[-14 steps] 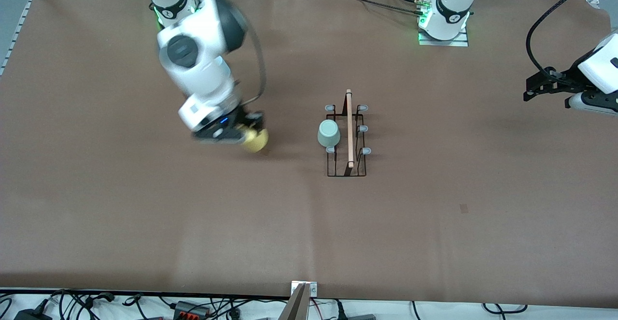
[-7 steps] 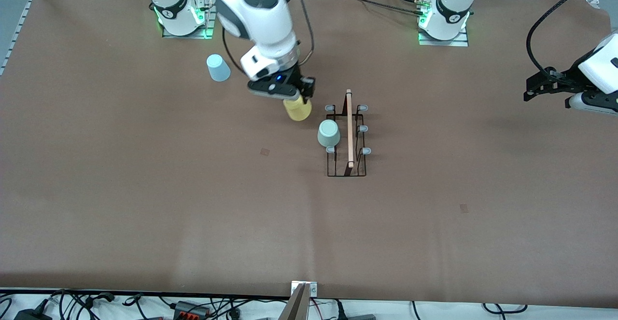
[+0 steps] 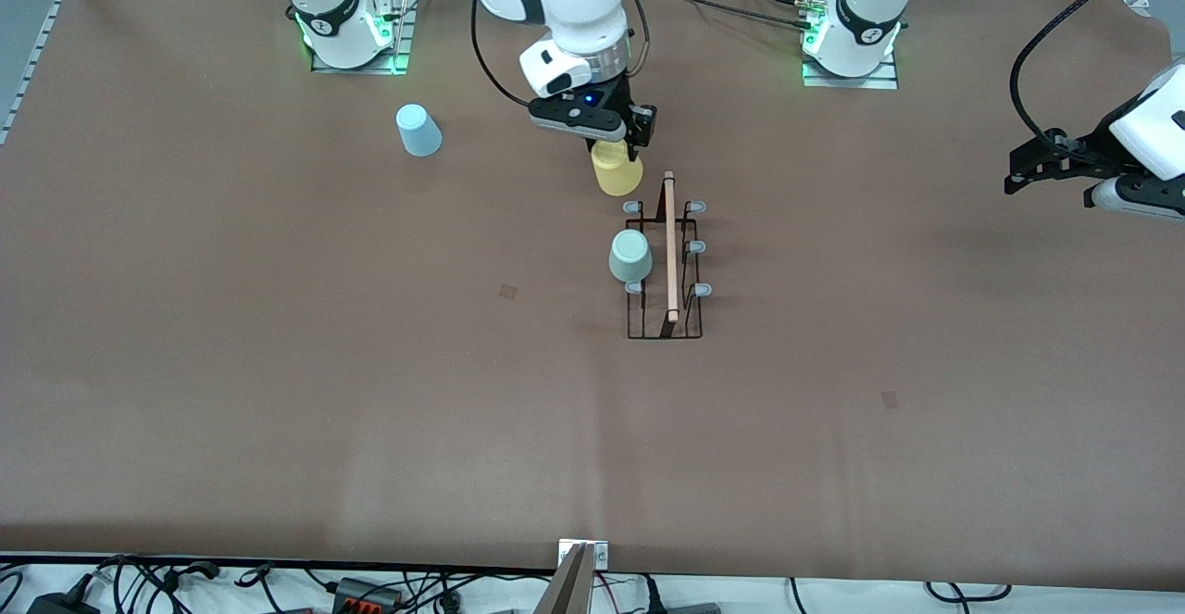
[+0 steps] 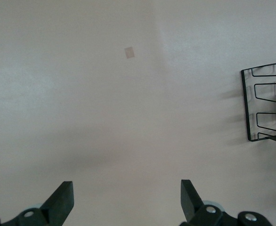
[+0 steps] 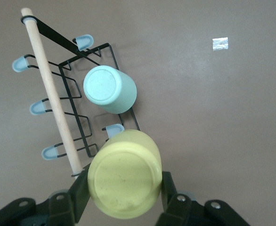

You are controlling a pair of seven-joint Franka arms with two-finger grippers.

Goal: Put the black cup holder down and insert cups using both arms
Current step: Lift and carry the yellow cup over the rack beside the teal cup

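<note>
The black cup holder (image 3: 665,267) stands mid-table with its wooden rod handle (image 3: 669,245) on top; it also shows in the right wrist view (image 5: 77,113) and partly in the left wrist view (image 4: 265,106). The pale green cup (image 3: 630,256) sits upside down on a peg; it shows in the right wrist view too (image 5: 109,89). My right gripper (image 3: 613,153) is shut on the yellow cup (image 3: 617,173) (image 5: 124,179), held upside down over the holder's end nearest the robot bases. The light blue cup (image 3: 418,130) stands upside down near the right arm's base. My left gripper (image 3: 1023,174) (image 4: 126,200) is open and empty, waiting over the left arm's end of the table.
Brown mat (image 3: 370,392) covers the table. Small tape marks lie on it (image 3: 508,291) (image 3: 890,399). Cables and a metal bracket (image 3: 579,577) lie along the edge nearest the front camera.
My right gripper has carried the yellow cup from the right arm's side of the table up to the holder's end nearest the bases. The left arm has not moved.
</note>
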